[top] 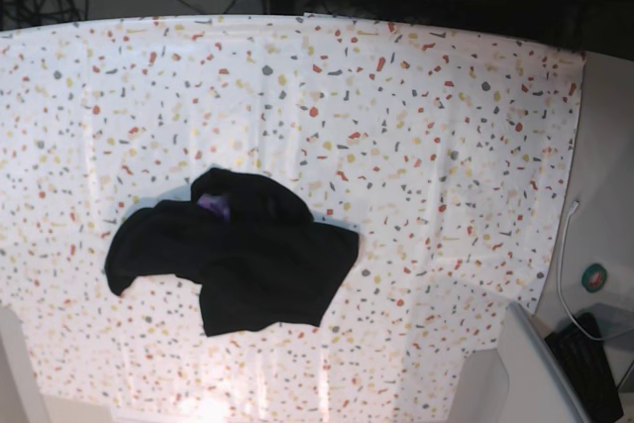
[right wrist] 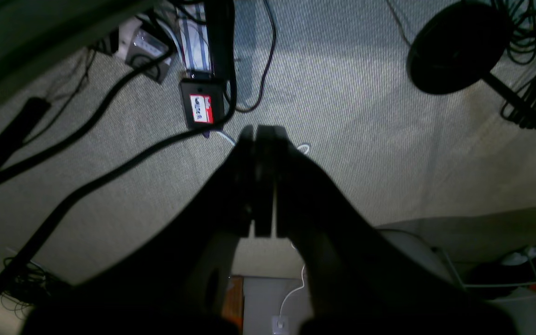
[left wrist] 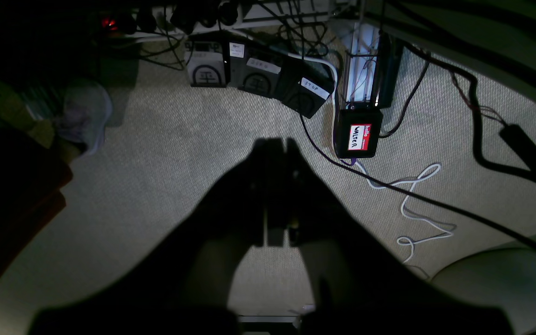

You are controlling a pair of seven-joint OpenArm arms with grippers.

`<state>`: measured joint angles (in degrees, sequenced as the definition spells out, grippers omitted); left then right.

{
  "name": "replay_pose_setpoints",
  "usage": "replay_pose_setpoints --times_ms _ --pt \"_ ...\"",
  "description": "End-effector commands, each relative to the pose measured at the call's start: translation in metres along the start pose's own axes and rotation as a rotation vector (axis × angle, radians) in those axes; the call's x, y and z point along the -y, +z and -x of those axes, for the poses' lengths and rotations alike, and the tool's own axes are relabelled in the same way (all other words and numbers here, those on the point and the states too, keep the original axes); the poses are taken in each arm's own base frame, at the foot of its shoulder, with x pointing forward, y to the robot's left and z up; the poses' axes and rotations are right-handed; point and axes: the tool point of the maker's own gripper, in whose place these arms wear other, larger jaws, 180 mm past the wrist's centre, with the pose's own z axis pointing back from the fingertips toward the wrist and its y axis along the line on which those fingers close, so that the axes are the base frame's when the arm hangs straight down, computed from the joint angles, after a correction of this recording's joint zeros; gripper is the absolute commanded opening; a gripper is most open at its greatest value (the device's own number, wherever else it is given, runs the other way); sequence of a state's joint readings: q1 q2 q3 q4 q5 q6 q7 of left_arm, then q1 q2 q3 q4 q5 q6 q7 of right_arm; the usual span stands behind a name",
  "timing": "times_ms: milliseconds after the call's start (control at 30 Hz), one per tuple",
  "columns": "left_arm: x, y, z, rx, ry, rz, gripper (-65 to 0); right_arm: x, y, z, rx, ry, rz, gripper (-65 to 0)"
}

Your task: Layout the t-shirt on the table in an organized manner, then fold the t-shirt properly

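Observation:
The black t-shirt (top: 248,264) lies crumpled in a heap on the speckled white table (top: 416,126), left of centre and toward the front, with a bit of purple neck (top: 213,207) showing. The ends of both arms appear at the top edge of the base view. In the left wrist view, my left gripper (left wrist: 275,142) is shut with nothing in it, hanging over carpeted floor. In the right wrist view, my right gripper (right wrist: 263,128) is likewise shut and empty above the floor. Both wrist views miss the shirt and the table.
The carpet below the grippers carries black cables, a white cable (left wrist: 412,204), a black box with a red name tag (left wrist: 358,135) (right wrist: 201,108), labelled pedals (left wrist: 258,77) and a round black stand base (right wrist: 456,46). A keyboard (top: 594,364) sits off the table's front right.

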<state>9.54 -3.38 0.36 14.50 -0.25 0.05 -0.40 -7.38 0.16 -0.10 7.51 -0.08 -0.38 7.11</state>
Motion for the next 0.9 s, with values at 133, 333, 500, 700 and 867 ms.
replay_pose_setpoints --times_ms 133,333,500,700,867 --pt "-0.007 0.0 -0.002 0.005 0.006 -0.014 -65.0 0.003 0.0 0.005 -0.008 0.004 0.001 -65.0" --pt "-0.006 0.0 -0.002 0.005 0.003 -0.013 -65.0 0.003 0.0 -0.005 0.006 -0.004 0.002 -65.0" --pt "-0.007 -0.001 -0.013 0.024 0.007 -0.015 -65.0 0.003 0.0 -0.001 0.0 0.004 0.001 -65.0" --pt "-0.007 0.0 -0.001 0.004 0.006 -0.014 -65.0 0.004 0.0 0.003 -0.008 0.005 0.002 -65.0" --pt "-0.006 0.001 0.005 -0.004 0.005 -0.013 -65.0 0.009 0.0 0.002 -0.005 -0.006 0.011 -65.0"
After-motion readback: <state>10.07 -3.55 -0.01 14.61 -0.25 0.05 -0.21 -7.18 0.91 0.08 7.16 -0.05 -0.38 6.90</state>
